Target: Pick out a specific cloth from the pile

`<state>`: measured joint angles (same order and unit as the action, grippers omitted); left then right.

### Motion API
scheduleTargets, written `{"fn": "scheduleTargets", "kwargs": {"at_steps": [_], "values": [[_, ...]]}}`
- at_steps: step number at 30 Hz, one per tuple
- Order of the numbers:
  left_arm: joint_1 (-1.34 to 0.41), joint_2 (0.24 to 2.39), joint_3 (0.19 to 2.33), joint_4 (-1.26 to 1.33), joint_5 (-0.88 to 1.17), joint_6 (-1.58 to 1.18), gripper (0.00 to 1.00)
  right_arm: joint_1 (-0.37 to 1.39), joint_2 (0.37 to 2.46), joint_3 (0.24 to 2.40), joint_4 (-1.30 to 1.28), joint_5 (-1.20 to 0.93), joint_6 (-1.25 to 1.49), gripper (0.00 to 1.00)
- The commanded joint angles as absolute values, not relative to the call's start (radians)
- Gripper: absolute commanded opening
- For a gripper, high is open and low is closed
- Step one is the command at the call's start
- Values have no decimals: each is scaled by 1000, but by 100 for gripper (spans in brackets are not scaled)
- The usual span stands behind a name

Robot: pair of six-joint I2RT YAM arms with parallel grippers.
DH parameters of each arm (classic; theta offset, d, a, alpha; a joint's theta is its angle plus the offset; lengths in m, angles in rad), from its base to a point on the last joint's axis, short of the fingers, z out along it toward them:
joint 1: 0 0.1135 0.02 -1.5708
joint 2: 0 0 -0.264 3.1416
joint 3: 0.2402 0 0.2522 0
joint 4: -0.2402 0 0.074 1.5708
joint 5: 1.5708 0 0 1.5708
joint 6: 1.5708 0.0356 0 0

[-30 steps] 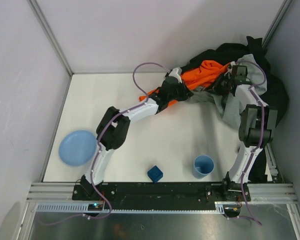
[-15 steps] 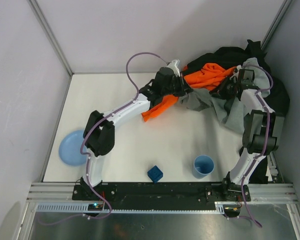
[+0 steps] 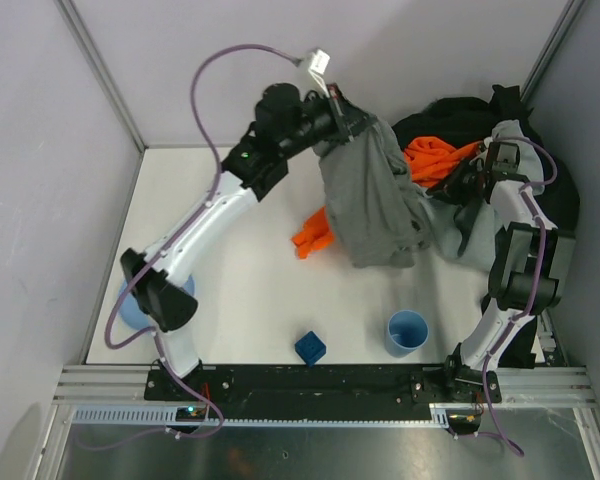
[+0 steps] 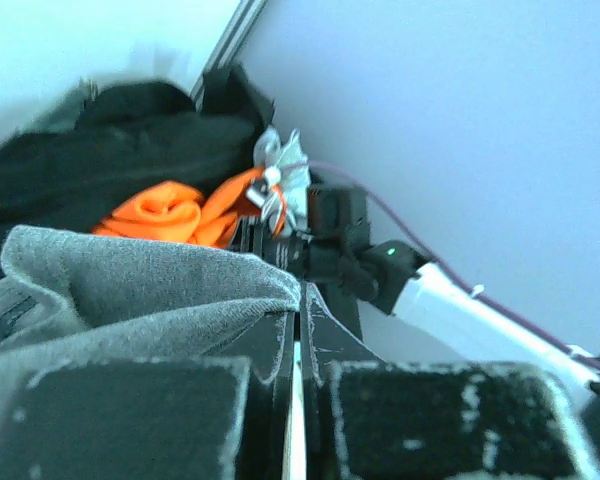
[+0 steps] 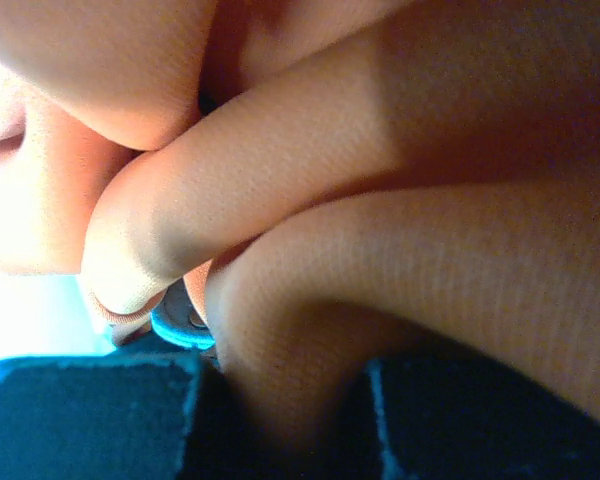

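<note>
**White bench, grey cloth held up off the pile**

White walls close in a white bench point(image 3: 240, 300). The cloth point(image 3: 370, 205), plain grey, hangs over the far middle of the bench. The left fingers point(image 3: 350, 122) are pressed together on its top edge, and its right side trails towards the pile point(image 3: 470, 112) in the far right corner. 1 orange garment point(image 3: 435, 160) lies on that heap, with a strip showing left of the cloth. The right fingers point(image 5: 90, 425) sit among orange folds; from that close, blurred view I cannot tell whether they grip. Nearer the arms are a blue cup point(image 3: 407, 330), a blue block point(image 3: 310, 347) and a blue plate point(image 3: 128, 308).
</note>
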<state>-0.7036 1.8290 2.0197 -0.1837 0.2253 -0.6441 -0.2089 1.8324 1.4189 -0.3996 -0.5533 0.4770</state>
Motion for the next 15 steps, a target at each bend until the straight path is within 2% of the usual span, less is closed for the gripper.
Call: {"fn": "scheduleTargets", "kwargs": {"at_steps": [1, 15], "values": [[-650, 1694, 2091, -110, 258, -630, 1, -264, 1771, 1433, -370, -490, 469, 14], [-470, 1575, 2087, -178, 347, -685, 1, -275, 1747, 1385, -415, -500, 418, 15]]}}
